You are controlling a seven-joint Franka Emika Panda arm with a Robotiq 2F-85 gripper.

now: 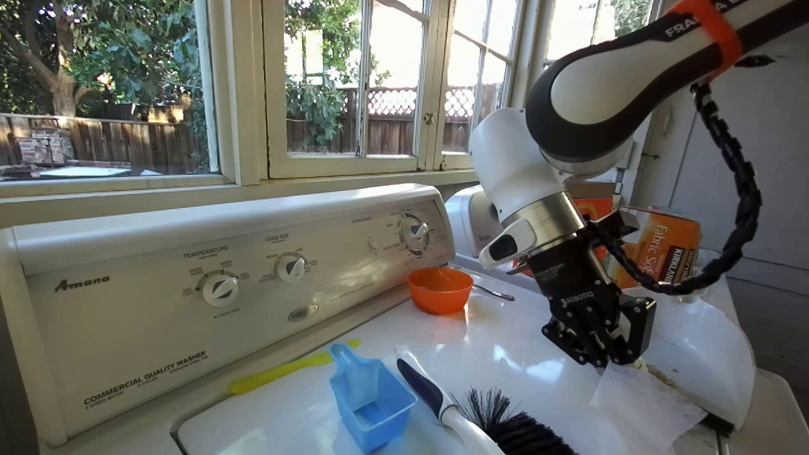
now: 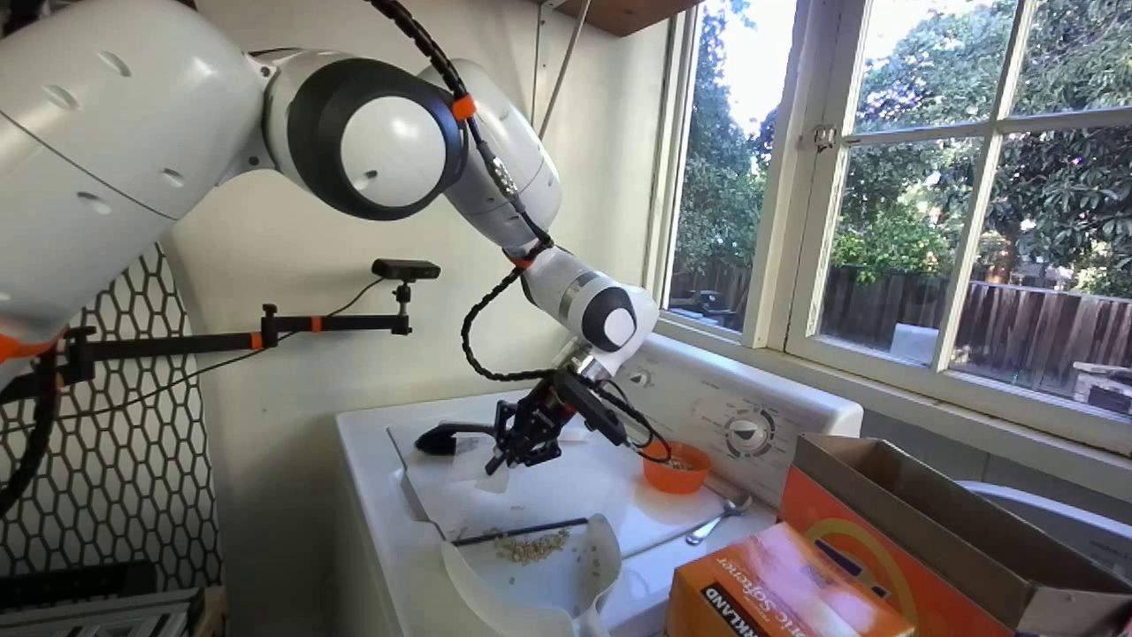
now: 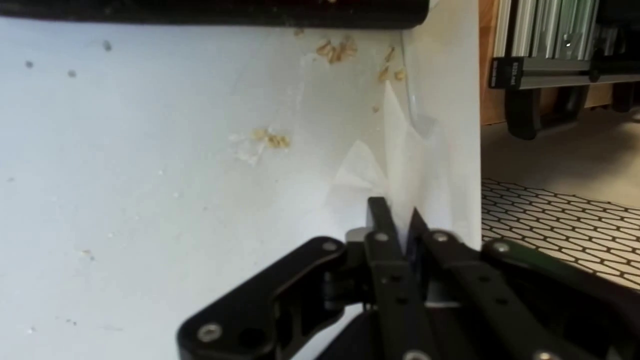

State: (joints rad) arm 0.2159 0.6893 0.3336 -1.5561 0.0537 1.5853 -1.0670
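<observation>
Gripper (image 3: pixel 399 219) clamps a white sheet (image 3: pixel 404 162), its loose end fanning towards the front edge of the washer top (image 3: pixel 175 240)!

Loose items near the window (image 1: pixel 392 88).
Orange bowl (image 1: pixel 440 297), upright, near the control panel (image 1: pixel 253 316); metal spoon (image 2: pixel 707 528) just beside the bowl. Blue scoop (image 1: pixel 373 401) beside yellow utensil (image 1: pixel 284 371). Orange Fabric Softener box (image 2: pixel 778 584) next to open-topped cardboard box (image 2: pixel 884 540).
</observation>
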